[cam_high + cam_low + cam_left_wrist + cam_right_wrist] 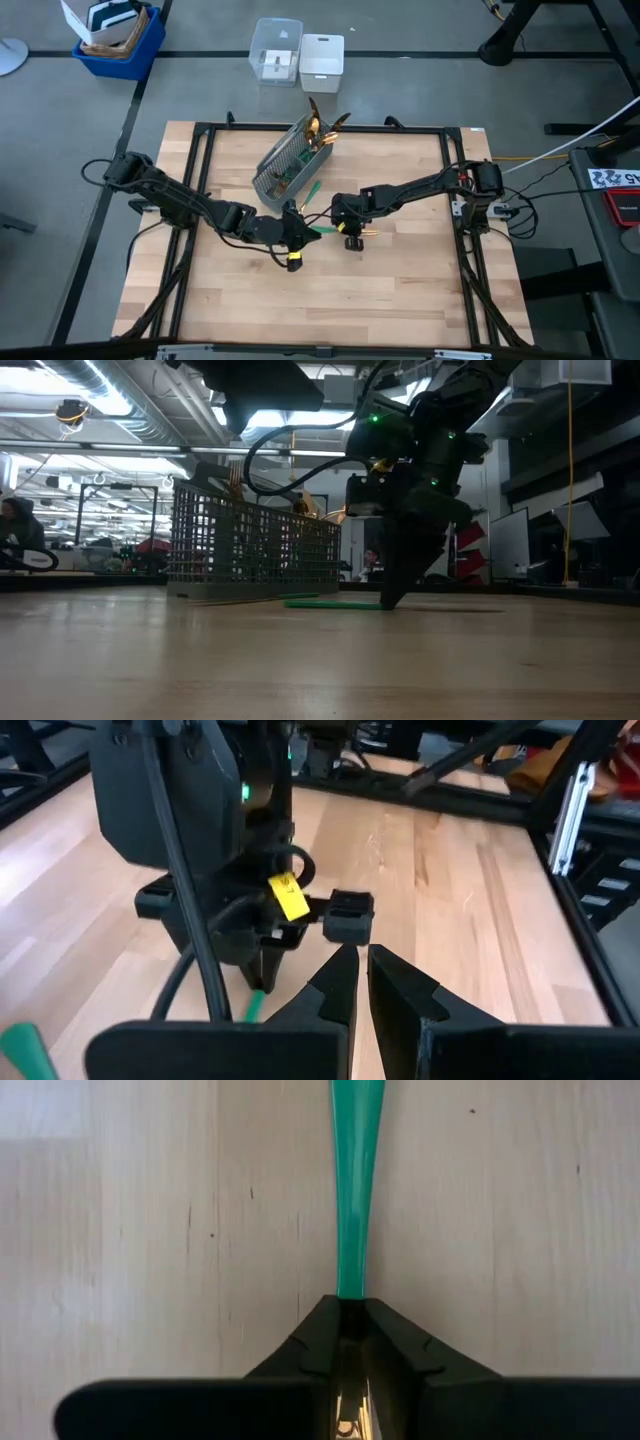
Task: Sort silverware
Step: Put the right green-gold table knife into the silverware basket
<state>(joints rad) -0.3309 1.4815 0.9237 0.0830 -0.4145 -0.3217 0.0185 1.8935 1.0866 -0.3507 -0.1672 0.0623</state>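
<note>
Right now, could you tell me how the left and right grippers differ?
The right gripper is shut on a teal-handled utensil lying flat on the table; the left gripper is shut on nothing. The right points down at the wood; the left sits beside it, facing it. Both are mid-table, near the caddy.

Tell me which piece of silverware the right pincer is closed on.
The teal-handled piece lying flat on the table, clamped in the right pincer; another lies beside the mesh caddy, and the rest stand in it.
</note>
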